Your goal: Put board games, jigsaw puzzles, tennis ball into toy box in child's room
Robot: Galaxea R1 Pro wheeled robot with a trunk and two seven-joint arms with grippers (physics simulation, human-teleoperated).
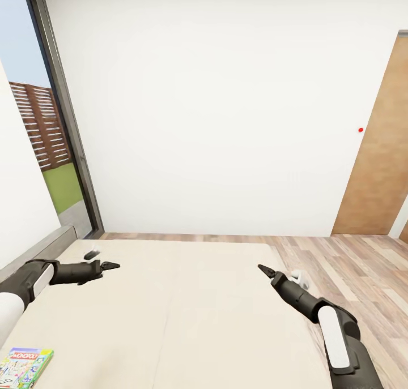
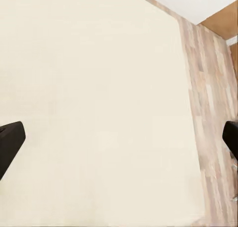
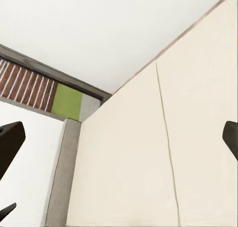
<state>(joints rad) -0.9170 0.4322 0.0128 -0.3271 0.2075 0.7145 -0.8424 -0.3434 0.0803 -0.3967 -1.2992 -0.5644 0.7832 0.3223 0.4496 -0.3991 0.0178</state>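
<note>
While both arms hang over the bed (image 1: pixel 170 310), a board game (image 1: pixel 24 367) lies on the mattress near its left edge.
Its green box reads "MONOPOLY". The left gripper (image 1: pixel 110 265) and right gripper (image 1: pixel 264 269) each have fingers spread wide, holding nothing; a wooden door (image 1: pixel 378 162) stands right, a window (image 1: pixel 39 123) left.

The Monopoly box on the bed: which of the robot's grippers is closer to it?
Left. The left gripper hovers over the bed on the same side as the Monopoly box, further up the bed. The right gripper is across the bed, near its far edge.
</note>
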